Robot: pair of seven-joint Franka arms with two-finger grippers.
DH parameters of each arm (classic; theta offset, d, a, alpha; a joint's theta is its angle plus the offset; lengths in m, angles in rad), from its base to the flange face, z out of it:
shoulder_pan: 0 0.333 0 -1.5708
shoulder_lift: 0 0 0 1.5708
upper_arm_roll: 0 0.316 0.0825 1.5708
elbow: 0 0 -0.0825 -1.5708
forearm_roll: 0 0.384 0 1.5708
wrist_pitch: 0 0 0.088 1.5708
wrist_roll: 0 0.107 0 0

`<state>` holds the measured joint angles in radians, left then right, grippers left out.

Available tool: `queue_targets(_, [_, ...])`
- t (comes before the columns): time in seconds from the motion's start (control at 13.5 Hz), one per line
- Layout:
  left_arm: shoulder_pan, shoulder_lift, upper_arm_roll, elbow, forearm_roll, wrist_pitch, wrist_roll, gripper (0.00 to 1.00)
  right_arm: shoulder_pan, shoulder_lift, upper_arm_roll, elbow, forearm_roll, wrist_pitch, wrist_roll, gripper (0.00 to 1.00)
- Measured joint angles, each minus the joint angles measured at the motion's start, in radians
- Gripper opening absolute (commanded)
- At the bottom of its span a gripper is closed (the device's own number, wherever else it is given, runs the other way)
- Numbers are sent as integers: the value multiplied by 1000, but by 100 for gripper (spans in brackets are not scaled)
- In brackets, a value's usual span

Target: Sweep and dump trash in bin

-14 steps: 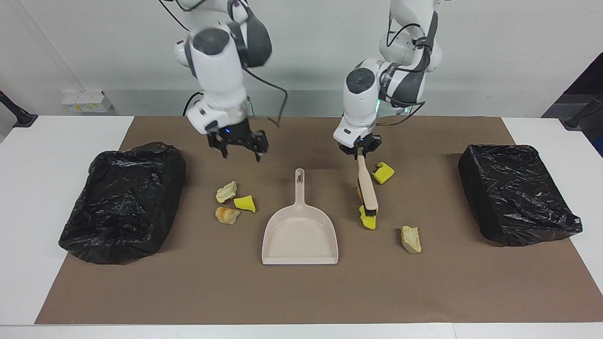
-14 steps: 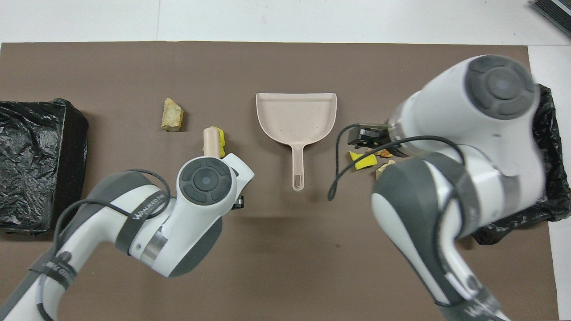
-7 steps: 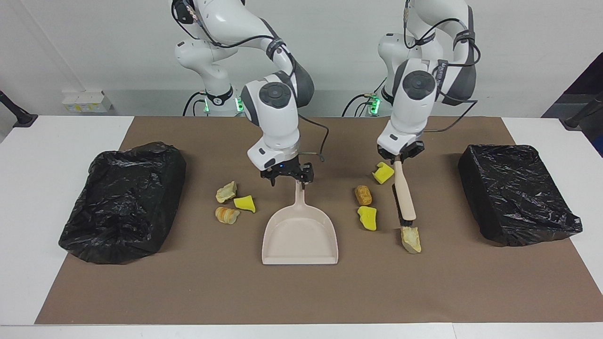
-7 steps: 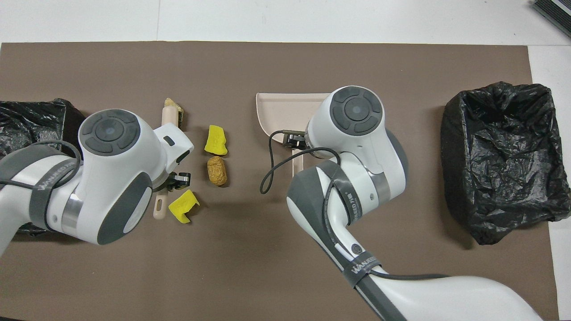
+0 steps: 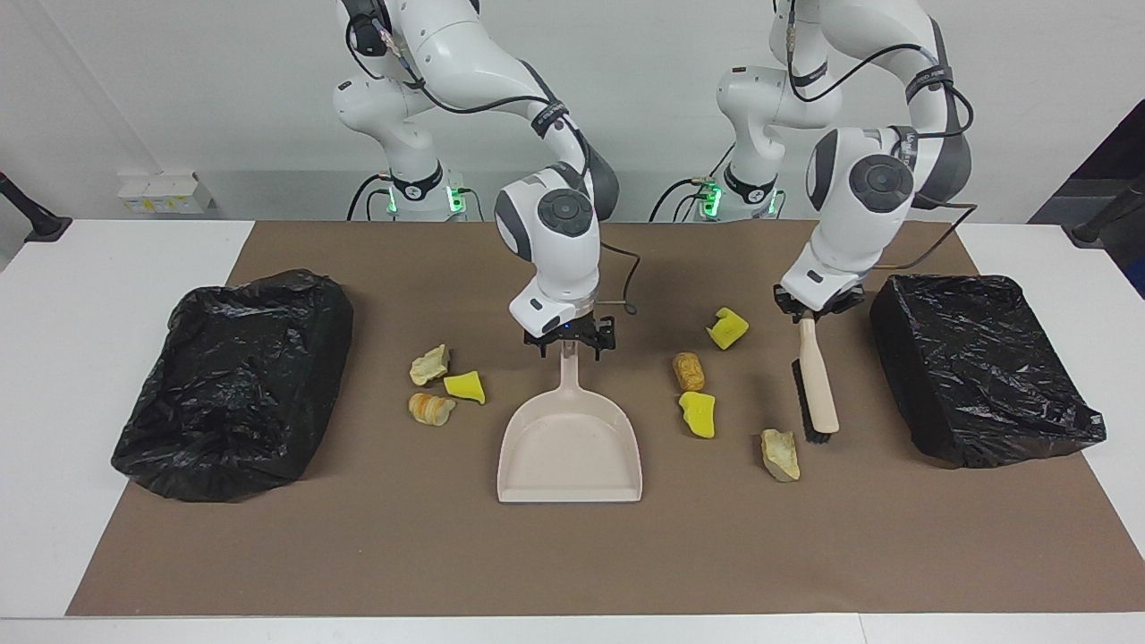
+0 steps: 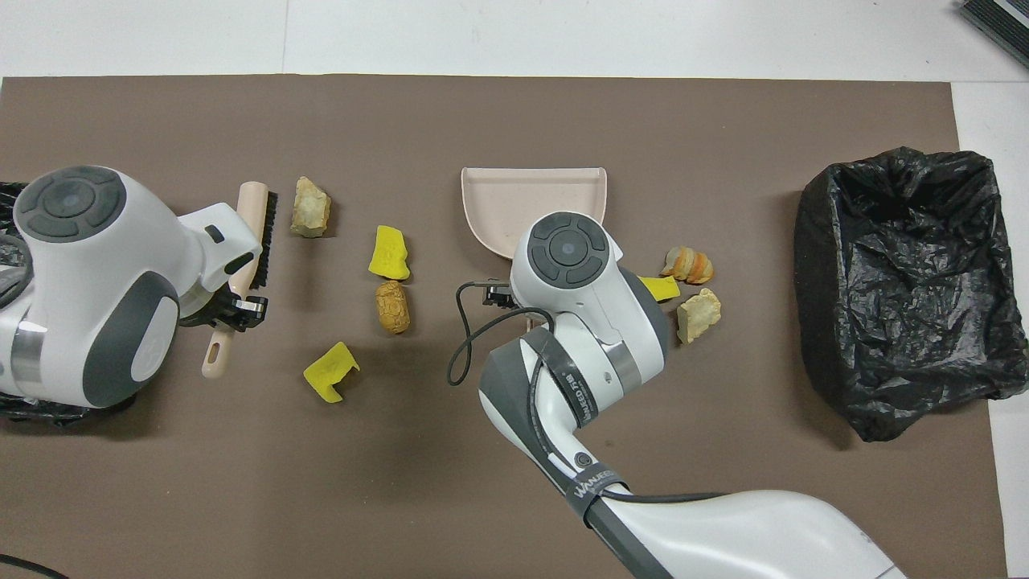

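The pale pink dustpan (image 5: 570,443) lies mid-mat, its handle toward the robots. My right gripper (image 5: 570,349) is open, its fingers astride the handle's end. My left gripper (image 5: 809,313) is shut on the handle of the beige, black-bristled brush (image 5: 817,386), which is held above the mat beside a beige lump (image 5: 780,453). Between brush and dustpan lie two yellow sponge chunks (image 5: 728,328) (image 5: 699,414) and a brown cork (image 5: 688,370). Toward the right arm's end lie a beige lump (image 5: 429,364), a yellow chunk (image 5: 465,386) and a striped lump (image 5: 431,408). From overhead, the right wrist covers the dustpan (image 6: 514,197) handle.
Two bins lined with black bags stand on the brown mat, one (image 5: 234,380) at the right arm's end, the other (image 5: 979,367) at the left arm's end, close to the brush. White table shows around the mat.
My left gripper carried the brush from beside the dustpan toward the left arm's end, past the trash there. My right gripper swung over and came down onto the dustpan handle.
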<state>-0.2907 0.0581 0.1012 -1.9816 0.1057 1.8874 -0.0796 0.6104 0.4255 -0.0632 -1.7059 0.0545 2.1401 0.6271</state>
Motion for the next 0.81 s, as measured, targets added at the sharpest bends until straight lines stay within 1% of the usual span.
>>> queue_targets(0.15, [28,8,0,4,0,10,42,0,0,0,0,-1,0,1,-1,55])
queue_targets(0.22, [40,15,0,10,0,13,60,0,0,0,0,0,0,1,-2,40])
queue_targets(0.3, [49,24,0,20,0,14,71,0,0,-1,0,0,0,1,-2,16])
queue_targets(0.37, [53,34,0,30,0,15,78,0,0,-1,0,1,0,1,-2,0])
queue_targets(0.67, [54,78,-1,48,0,22,84,0,-1,-16,0,3,-2,-20,-3,0])
queue_targets(0.81, [54,94,-1,51,0,26,88,0,-2,-40,-3,3,-3,-23,-49,0])
